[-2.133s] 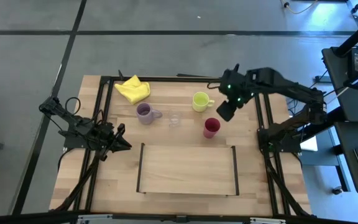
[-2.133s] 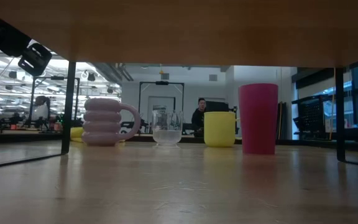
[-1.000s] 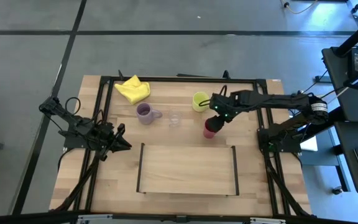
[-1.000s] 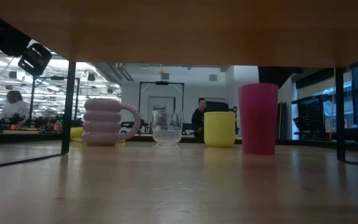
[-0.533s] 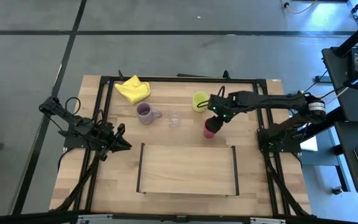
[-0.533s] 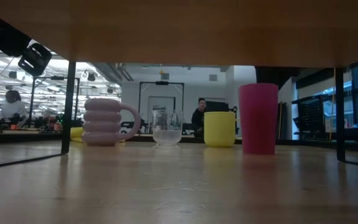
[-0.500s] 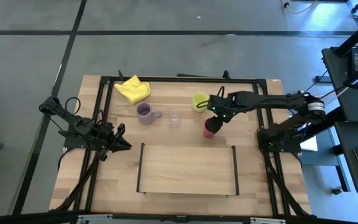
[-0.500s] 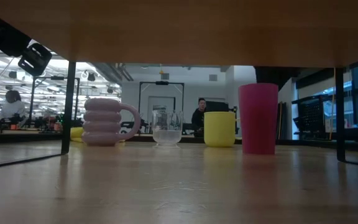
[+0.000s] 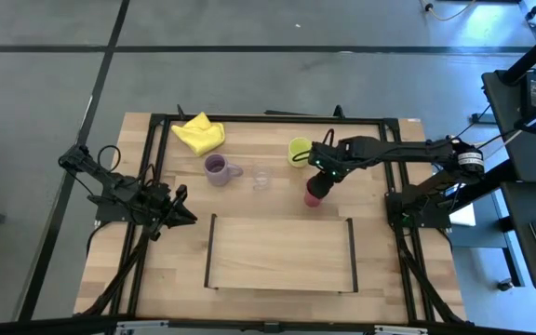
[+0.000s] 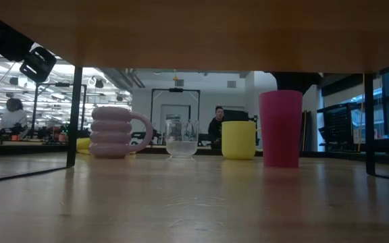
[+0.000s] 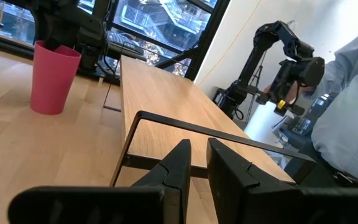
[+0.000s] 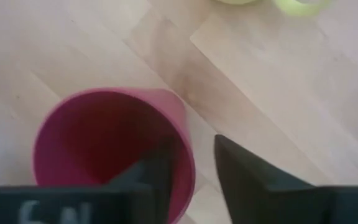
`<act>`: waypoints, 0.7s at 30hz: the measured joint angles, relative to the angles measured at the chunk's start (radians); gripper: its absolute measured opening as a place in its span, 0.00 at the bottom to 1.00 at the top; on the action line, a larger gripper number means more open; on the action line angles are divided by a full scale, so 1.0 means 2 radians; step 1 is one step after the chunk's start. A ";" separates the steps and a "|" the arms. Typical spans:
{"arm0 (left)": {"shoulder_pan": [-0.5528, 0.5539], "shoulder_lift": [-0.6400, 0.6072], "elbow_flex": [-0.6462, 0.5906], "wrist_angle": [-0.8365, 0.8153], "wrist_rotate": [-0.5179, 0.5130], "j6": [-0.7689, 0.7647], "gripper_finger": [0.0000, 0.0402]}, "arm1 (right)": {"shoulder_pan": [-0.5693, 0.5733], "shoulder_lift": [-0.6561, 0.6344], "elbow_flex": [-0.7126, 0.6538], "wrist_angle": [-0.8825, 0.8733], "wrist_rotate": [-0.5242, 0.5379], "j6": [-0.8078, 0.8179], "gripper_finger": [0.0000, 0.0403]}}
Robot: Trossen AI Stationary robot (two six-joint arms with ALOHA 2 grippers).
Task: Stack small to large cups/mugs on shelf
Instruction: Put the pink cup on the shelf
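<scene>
On the bench (image 9: 110, 270), a row of four vessels is seen behind the shelf (image 9: 280, 253), the thin-framed rectangle of light wood nearest the front edge. Taking the red cup (image 9: 314, 193) as landmark: a yellow-green mug (image 9: 299, 151) stands just behind it, a small clear glass (image 9: 261, 177) stands to its left, and a purple mug (image 9: 217, 168) stands farther left beyond the glass, all apart from one another. A yellow cloth (image 9: 199, 133) lies well behind the purple mug, near the black metal frame (image 9: 249, 118). A seated person (image 10: 216, 122) is seen in the room behind the mugs. The shelf lies just in front of the red cup and holds none of the vessels. The right end effector (image 12: 188, 163) is placed directly over the red cup, its fingers straddling the rim, one inside and one outside the wall; whether the wall is already pinched cannot be told. The left end effector (image 9: 180, 210) rests well to the left of the red cup, beside the shelf's left end, its fingers nearly together and holding nothing.
</scene>
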 joint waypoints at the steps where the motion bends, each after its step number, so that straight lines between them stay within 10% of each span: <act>1: 0.000 0.000 0.000 0.000 0.000 0.000 0.12 | 0.000 0.000 0.000 0.000 0.001 0.000 0.21; 6: 0.000 0.000 0.000 0.000 0.000 0.000 0.12 | 0.000 0.000 0.005 0.001 0.002 -0.002 0.03; 21: 0.000 0.000 0.000 0.000 0.000 0.000 0.12 | 0.000 0.000 0.048 -0.047 -0.008 -0.037 0.02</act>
